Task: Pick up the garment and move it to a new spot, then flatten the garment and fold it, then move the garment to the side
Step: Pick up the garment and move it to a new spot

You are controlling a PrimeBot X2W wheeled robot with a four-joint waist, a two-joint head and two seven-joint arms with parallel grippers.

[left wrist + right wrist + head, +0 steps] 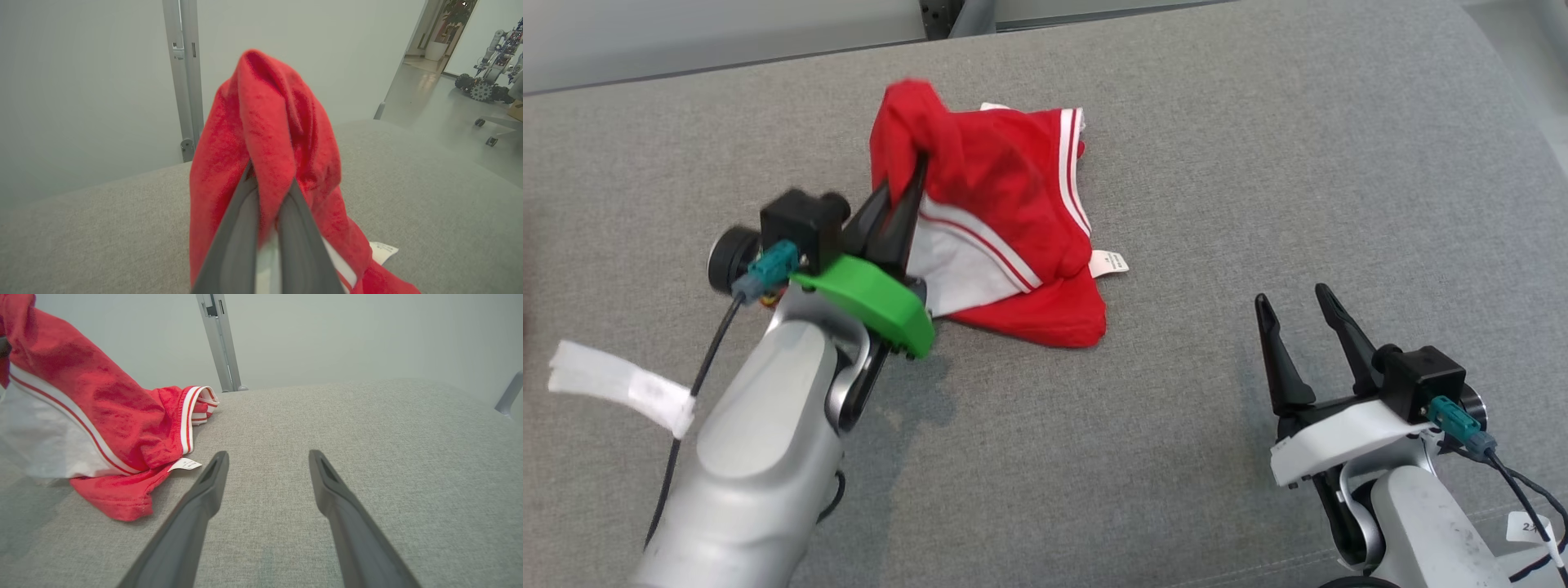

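Grip: my left tool (907, 184) clamps a raised fold of the red garment (1005, 188) for lifting — right tool (1292, 294) stands wide, empty.

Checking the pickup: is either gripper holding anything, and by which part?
The left gripper is shut on the garment, pinching a bunched fold at its raised end. The right gripper is open, holding nothing.
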